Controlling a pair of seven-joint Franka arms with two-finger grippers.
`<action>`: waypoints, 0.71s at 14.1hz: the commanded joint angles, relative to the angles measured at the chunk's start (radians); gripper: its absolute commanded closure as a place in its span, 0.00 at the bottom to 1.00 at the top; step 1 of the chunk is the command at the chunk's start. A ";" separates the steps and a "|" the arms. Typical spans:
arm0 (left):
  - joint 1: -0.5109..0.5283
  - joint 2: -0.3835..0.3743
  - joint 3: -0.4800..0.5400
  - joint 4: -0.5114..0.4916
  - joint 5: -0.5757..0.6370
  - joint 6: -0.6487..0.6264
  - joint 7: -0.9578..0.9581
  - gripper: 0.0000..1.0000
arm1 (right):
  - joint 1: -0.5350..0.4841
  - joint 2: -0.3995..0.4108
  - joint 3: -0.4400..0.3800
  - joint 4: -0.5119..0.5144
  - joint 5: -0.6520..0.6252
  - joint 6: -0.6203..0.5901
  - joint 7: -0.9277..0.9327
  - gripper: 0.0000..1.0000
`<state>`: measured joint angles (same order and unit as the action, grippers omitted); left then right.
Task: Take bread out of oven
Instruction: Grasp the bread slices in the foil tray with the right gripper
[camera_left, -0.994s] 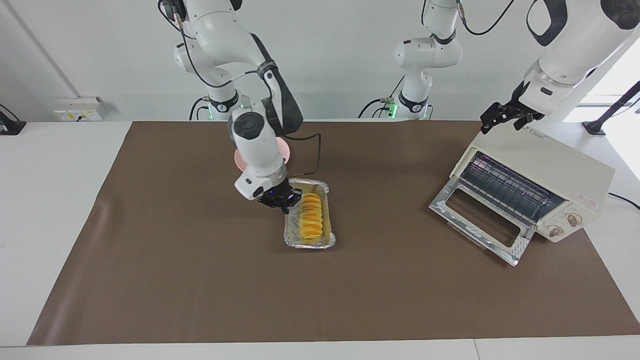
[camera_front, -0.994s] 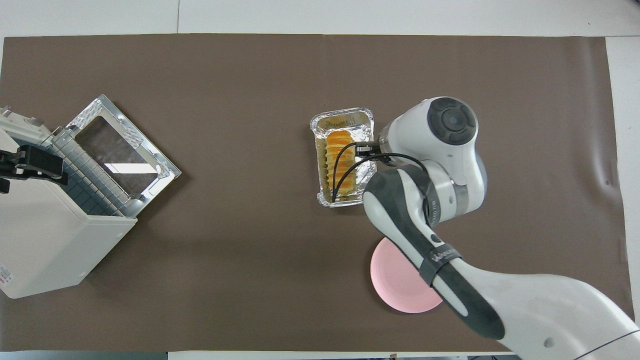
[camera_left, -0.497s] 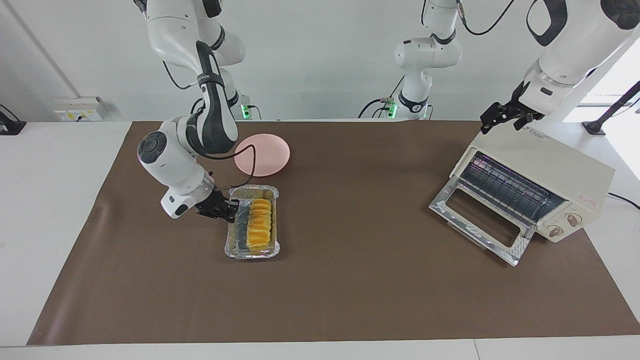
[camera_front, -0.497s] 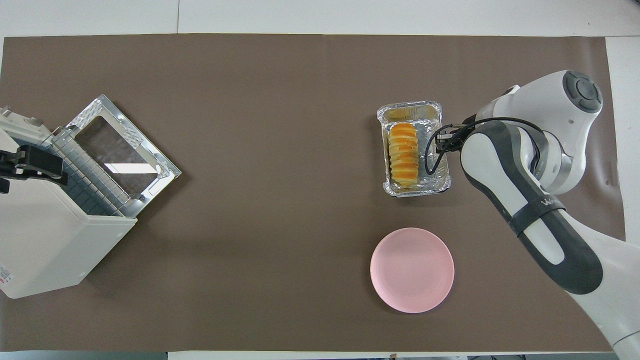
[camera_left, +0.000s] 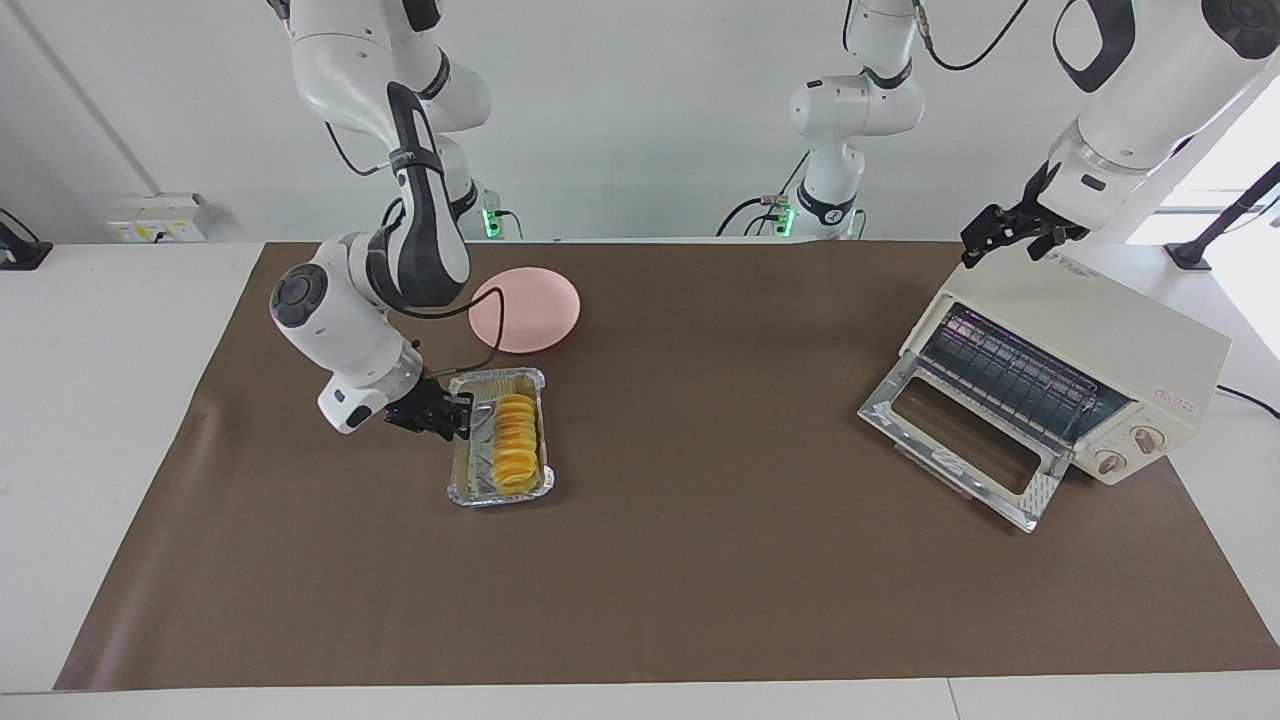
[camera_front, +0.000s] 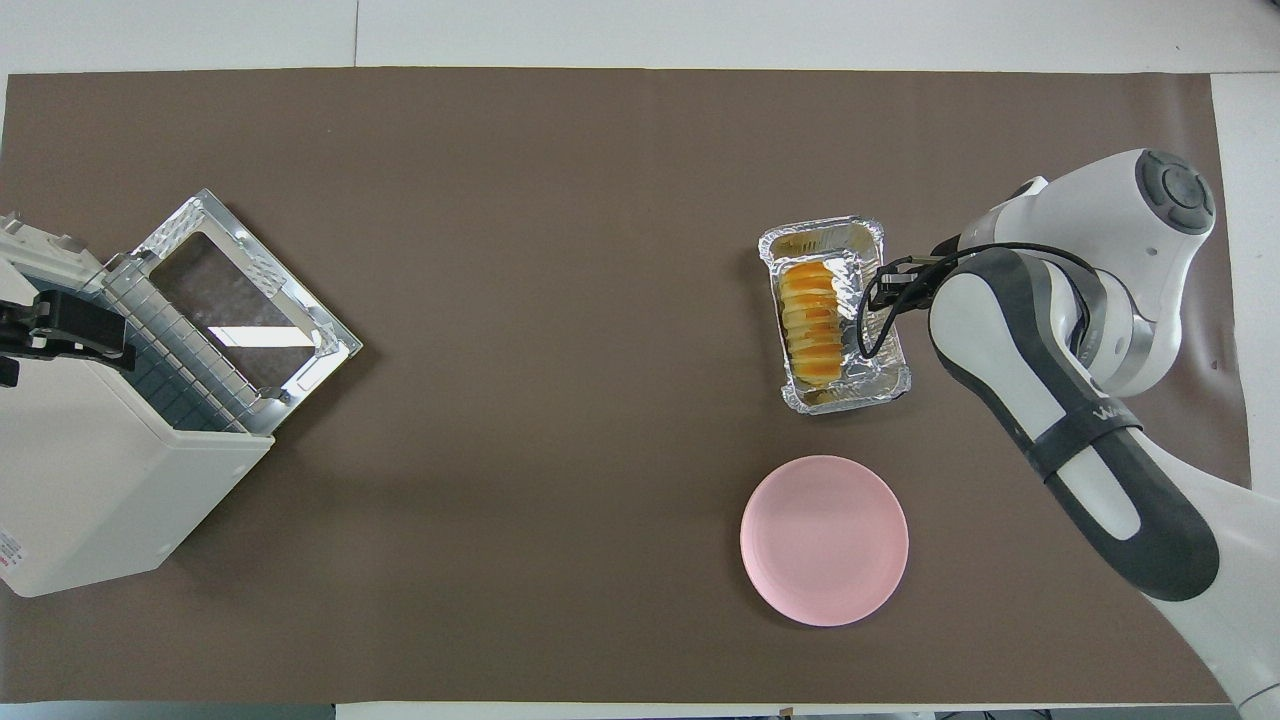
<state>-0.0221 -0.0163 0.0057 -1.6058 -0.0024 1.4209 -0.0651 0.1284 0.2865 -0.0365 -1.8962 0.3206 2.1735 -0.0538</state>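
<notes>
The bread (camera_left: 514, 436) (camera_front: 812, 322), a ridged golden loaf, lies in a crinkled foil tray (camera_left: 498, 495) (camera_front: 852, 392) on the brown mat toward the right arm's end, farther from the robots than the pink plate. My right gripper (camera_left: 447, 414) (camera_front: 882, 296) is opening at the tray's long side rim. The cream oven (camera_left: 1110, 340) (camera_front: 90, 480) stands at the left arm's end with its glass door (camera_left: 955, 440) (camera_front: 245, 300) dropped open and its wire rack (camera_left: 1020, 375) bare. My left gripper (camera_left: 1012, 236) (camera_front: 60, 335) waits at the oven's top edge.
A round pink plate (camera_left: 525, 310) (camera_front: 824, 540) lies on the mat between the tray and the robots. The brown mat (camera_left: 700, 580) covers most of the white table. The left arm's base stands at the back, away from the work.
My right gripper has dragged the foil tray with the bread from the middle of the mat toward the right arm's end, uncovering the pink plate; lately the tray turned slightly. The left arm is still.
</notes>
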 joint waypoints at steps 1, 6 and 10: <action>-0.004 -0.020 0.007 -0.017 -0.008 0.012 -0.004 0.00 | 0.035 -0.010 0.006 0.069 -0.021 -0.038 0.037 0.00; -0.004 -0.020 0.007 -0.019 -0.008 0.012 -0.004 0.00 | 0.149 0.048 0.007 0.057 -0.021 0.103 0.197 0.00; -0.004 -0.020 0.007 -0.017 -0.008 0.012 -0.004 0.00 | 0.149 0.054 0.007 0.017 -0.021 0.112 0.190 0.00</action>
<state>-0.0221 -0.0163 0.0057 -1.6058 -0.0024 1.4209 -0.0651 0.2911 0.3509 -0.0372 -1.8551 0.3156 2.2676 0.1374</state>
